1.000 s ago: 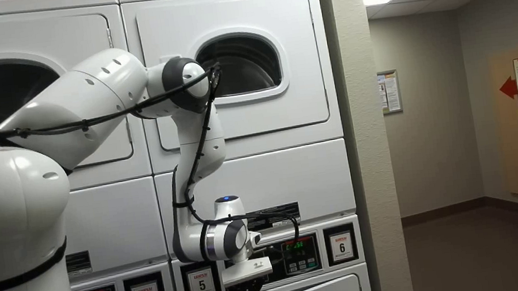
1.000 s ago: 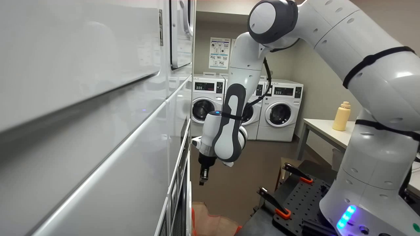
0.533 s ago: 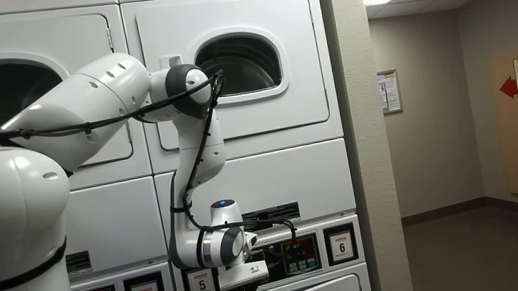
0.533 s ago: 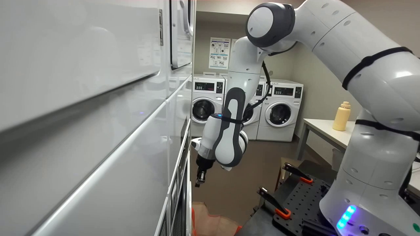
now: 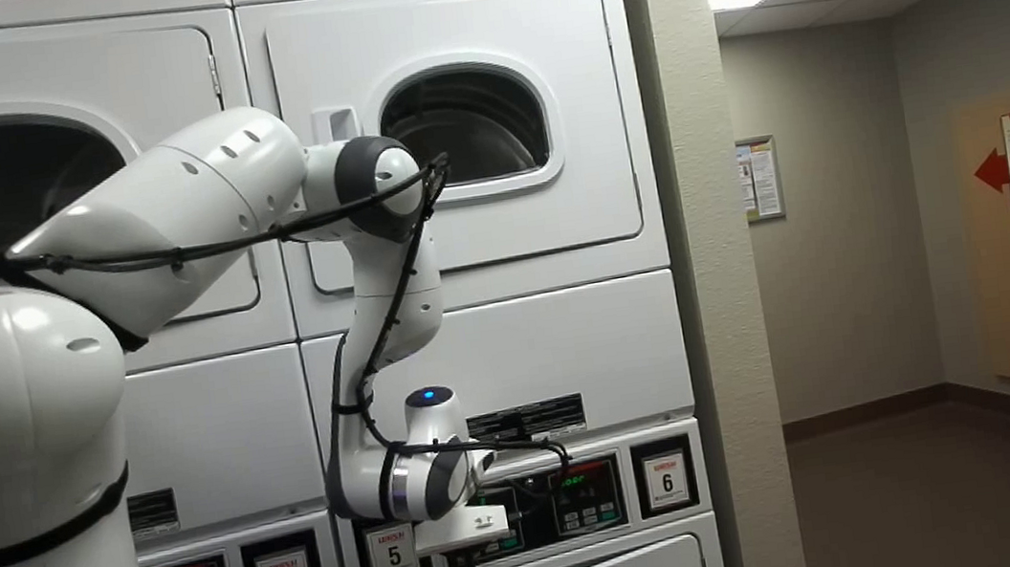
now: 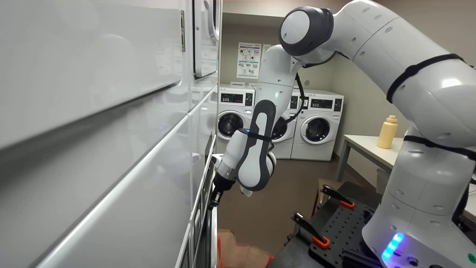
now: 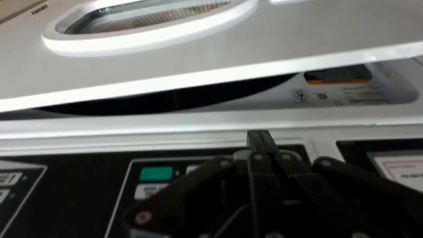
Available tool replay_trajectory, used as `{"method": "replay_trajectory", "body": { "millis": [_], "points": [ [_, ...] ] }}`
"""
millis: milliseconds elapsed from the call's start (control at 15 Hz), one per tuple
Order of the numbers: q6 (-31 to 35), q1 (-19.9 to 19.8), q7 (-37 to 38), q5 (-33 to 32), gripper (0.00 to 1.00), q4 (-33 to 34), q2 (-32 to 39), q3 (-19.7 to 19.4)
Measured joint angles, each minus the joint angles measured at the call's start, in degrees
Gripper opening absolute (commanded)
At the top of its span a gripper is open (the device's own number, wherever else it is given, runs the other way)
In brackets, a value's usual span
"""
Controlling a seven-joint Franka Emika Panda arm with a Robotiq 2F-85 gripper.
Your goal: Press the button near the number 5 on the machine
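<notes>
Fingers [image 7: 255, 141] closed at the strip [image 7: 79, 185]

The tips meet; whether they touch anything else, I cannot tell. The gripper [image 7: 262, 140] covers part of a keypad [image 7: 148, 191] near a teal button [image 7: 156, 173]. The lower door [image 7: 297, 36] stands ajar; the arm [image 5: 378, 285] blocks part of the strip; a neighbouring unit [image 5: 225, 433] adjoins. Behind is the machine [image 5: 570, 343]: white, stacked, tag 5 [image 5: 394, 555] just beside the gripper, dark window [image 5: 466, 124], green-lit display [image 5: 574, 481].

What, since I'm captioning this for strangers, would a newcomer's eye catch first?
In both exterior views, probably the white arm, bent in front of the machine. In the wrist view, the ajar door across the top, the shut gripper below. Then the yellow bottle on the table, at right in an exterior view.
</notes>
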Motion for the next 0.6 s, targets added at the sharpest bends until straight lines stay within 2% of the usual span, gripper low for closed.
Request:
{"method": "replay_trajectory", "body": {
  "millis": [133,267,600],
  "points": [
    [-1.3,-2.0,1.1,-0.8,0.00,1.4,0.0,1.9],
    [0.6,-2.6,1.2,-1.1,0.00,1.2,0.6,2.1],
    [-0.4,-6.3,1.2,-3.7,0.00,1.6,1.3,4.4]
  ]
}}
